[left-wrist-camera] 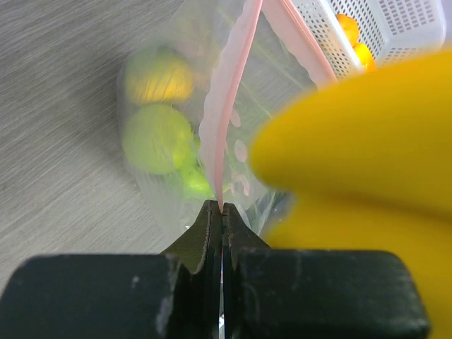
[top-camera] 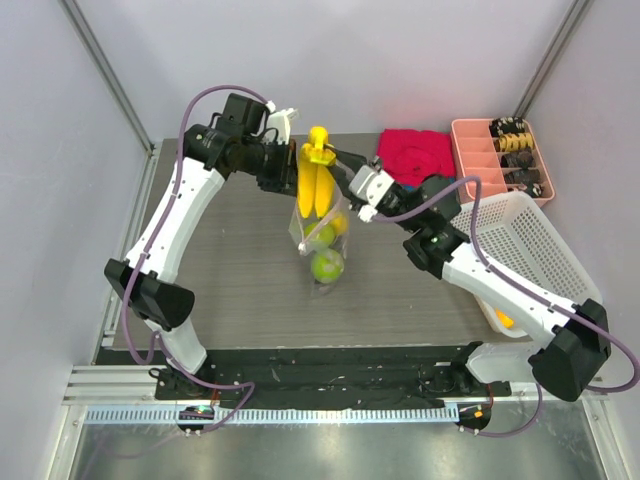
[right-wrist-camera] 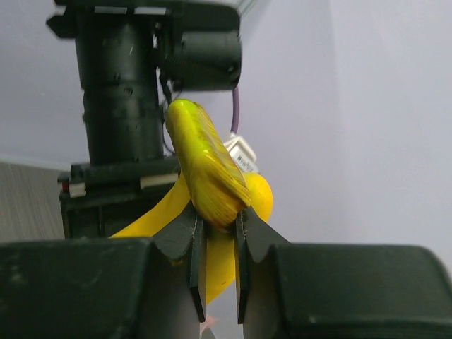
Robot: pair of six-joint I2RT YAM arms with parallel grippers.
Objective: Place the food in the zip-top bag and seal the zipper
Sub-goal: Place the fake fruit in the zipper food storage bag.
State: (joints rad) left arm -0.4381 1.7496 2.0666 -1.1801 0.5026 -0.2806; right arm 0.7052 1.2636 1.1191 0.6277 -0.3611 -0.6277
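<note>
The clear zip-top bag (top-camera: 322,240) hangs above the table with round green fruits (top-camera: 326,265) inside. My left gripper (top-camera: 283,170) is shut on the pale pink zipper strip (left-wrist-camera: 224,120) at the bag's mouth and holds it up. My right gripper (top-camera: 345,163) is shut on the stem end of the yellow bananas (top-camera: 316,180), which stand upright with their lower ends in the bag's mouth. In the right wrist view the banana stem (right-wrist-camera: 205,166) sits between the fingers. In the left wrist view the bananas (left-wrist-camera: 367,141) fill the right side, blurred.
A white mesh basket (top-camera: 525,245) stands at the right with oranges (left-wrist-camera: 351,37) in it. A pink divided tray (top-camera: 500,155) and a red cloth (top-camera: 415,152) lie at the back right. Grey walls enclose the table.
</note>
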